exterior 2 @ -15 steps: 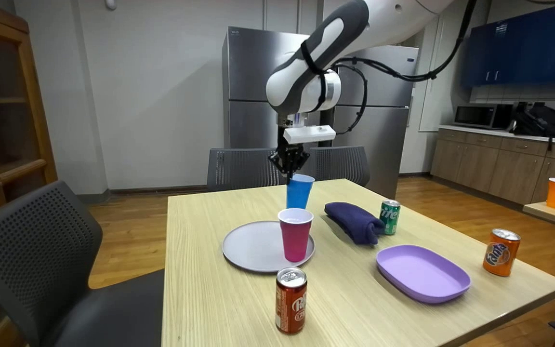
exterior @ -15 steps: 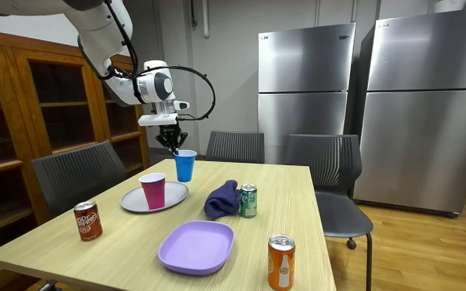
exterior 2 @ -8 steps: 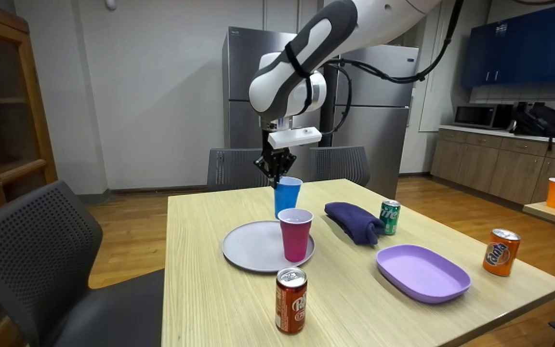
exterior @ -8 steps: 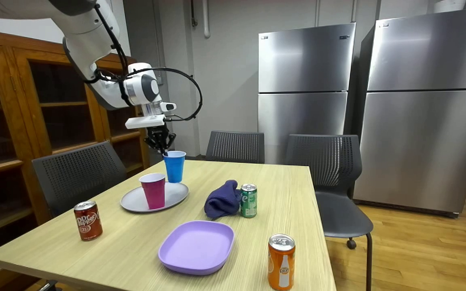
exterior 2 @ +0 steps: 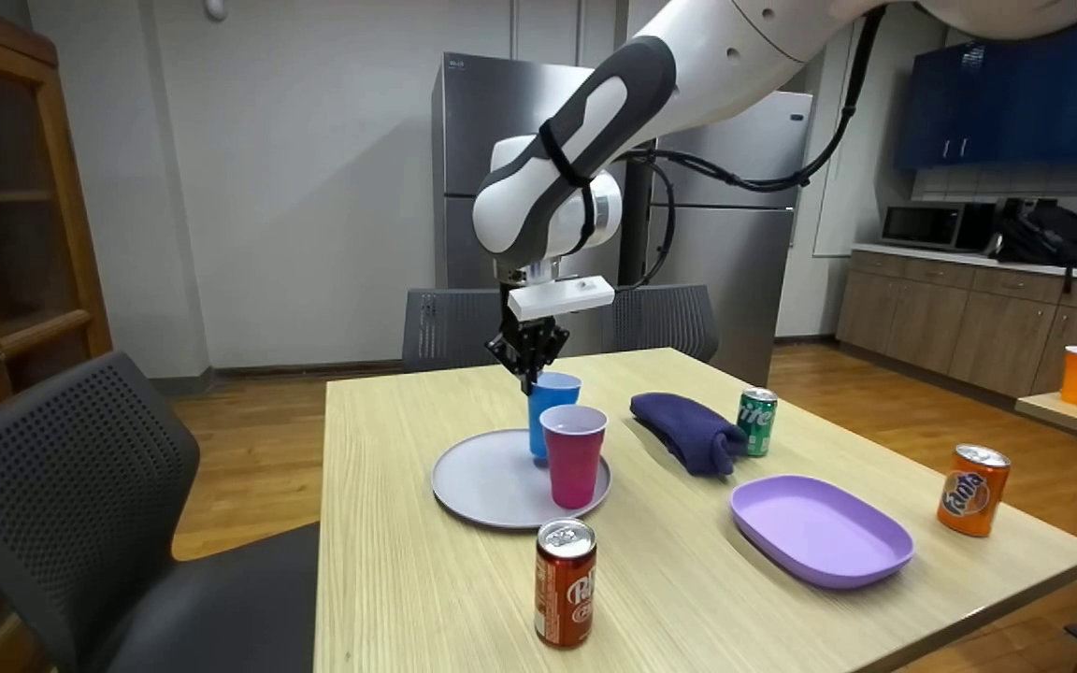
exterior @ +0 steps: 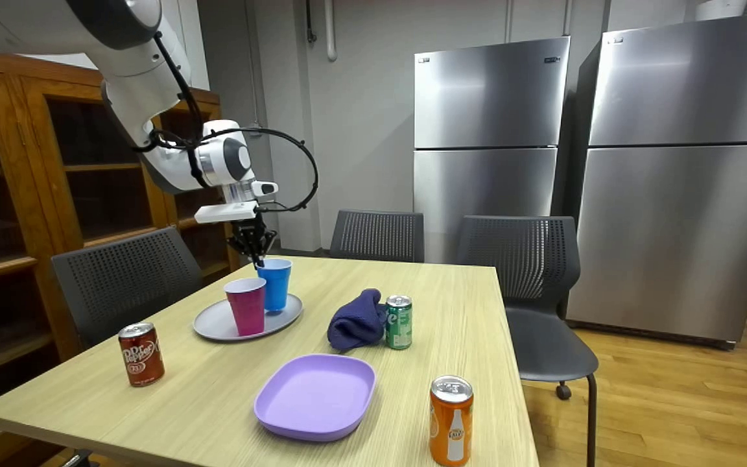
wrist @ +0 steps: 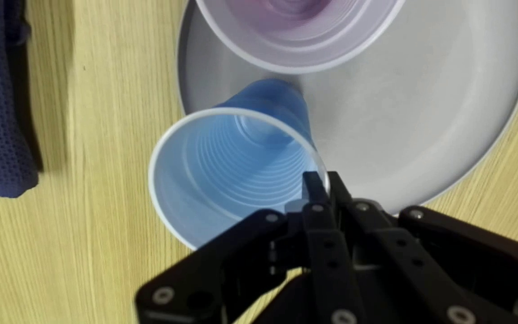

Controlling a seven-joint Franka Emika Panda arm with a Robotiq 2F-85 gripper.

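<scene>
On the pale wooden table (exterior: 445, 324), the Dr Pepper can (exterior 2: 566, 584), the orange Fanta can (exterior 2: 973, 491) and the green can (exterior 2: 757, 422) all stood upright, the green one just beside a navy cloth (exterior 2: 688, 432), while a lavender dish (exterior: 316, 397) lay between the other two. Dark mesh-backed chairs (exterior: 127, 279) stood around its edges, with two steel refrigerators (exterior: 487, 162) beyond and a wood-and-glass cabinet (exterior: 88, 201) to one side. In an exterior view, a microwave (exterior 2: 931, 224) and a black bag (exterior 2: 1053, 234) sat on a counter (exterior 2: 969, 318) below blue wall cupboards (exterior 2: 1025, 103).
</scene>
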